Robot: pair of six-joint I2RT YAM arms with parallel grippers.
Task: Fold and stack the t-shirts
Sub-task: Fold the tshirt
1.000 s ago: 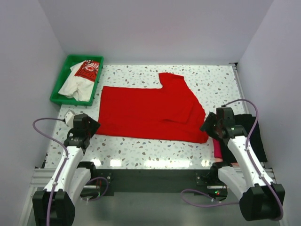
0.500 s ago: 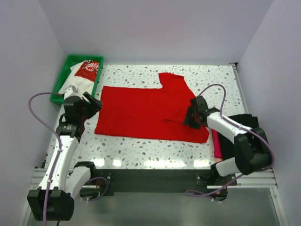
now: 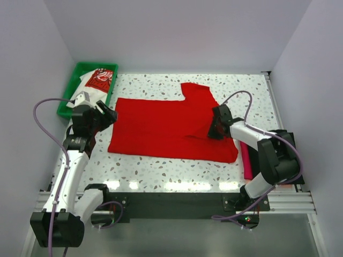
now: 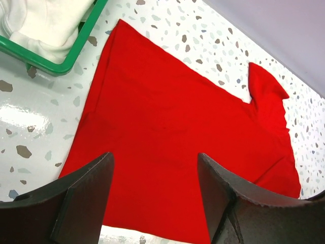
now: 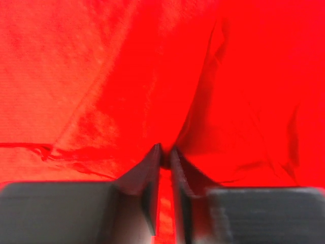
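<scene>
The left end effector (image 3: pixel 110 115) has moved from beside the near left corner of the red shirt (image 3: pixel 161 126) up to the shirt's left edge. It now hangs over that edge with its jaws spread slightly wider. The right end effector (image 3: pixel 213 130) has swung in from beyond the shirt's right side onto its right part, beside the folded-in sleeve. Its jaws have narrowed from wide apart to nearly together, pinching a ridge of red cloth.

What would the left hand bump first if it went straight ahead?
Most likely the red shirt: the open left hand points down at its middle, with nothing between. Depth is hard to judge.
</scene>
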